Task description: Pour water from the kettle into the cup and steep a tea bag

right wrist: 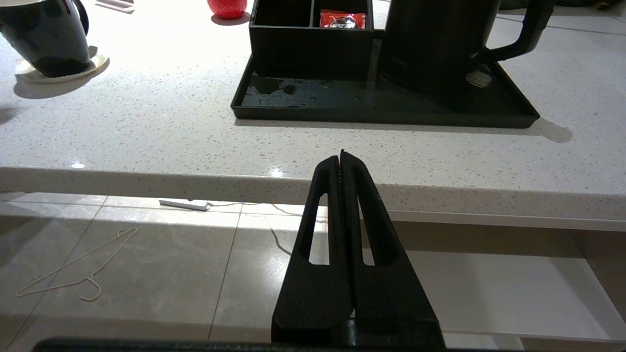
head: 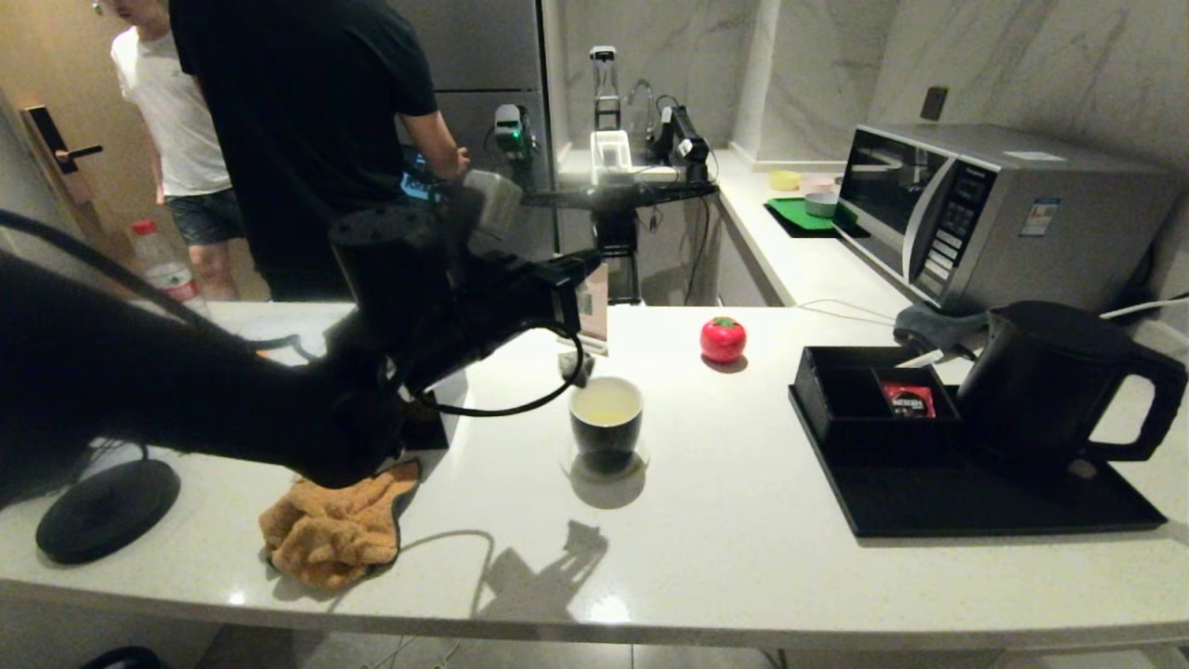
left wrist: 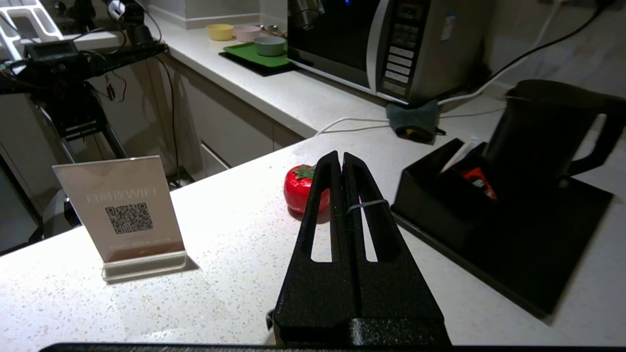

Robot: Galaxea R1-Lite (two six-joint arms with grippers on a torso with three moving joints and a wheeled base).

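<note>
The cup (head: 606,423) stands on a saucer mid-counter with faintly yellow-green water (head: 606,405) in it. It also shows in the right wrist view, cup (right wrist: 46,39). My left gripper (left wrist: 341,156) hovers above and just behind the cup's left rim and is shut on a thin thread that crosses one finger. A small grey tea bag (head: 576,365) hangs below it, beside the cup's rim. The kettle (head: 1050,381) sits upright on the black tray at the right, handle pointing right. My right gripper (right wrist: 341,155) is shut and empty, near the counter's front edge.
A black tray (head: 975,506) carries a compartment box (head: 859,409) with a red packet (head: 908,400). A red tomato-shaped object (head: 723,338), a WiFi sign (left wrist: 122,210), an orange cloth (head: 334,530) and the kettle's round base (head: 107,509) are on the counter. A microwave (head: 985,214) stands at the back right. Two people stand behind.
</note>
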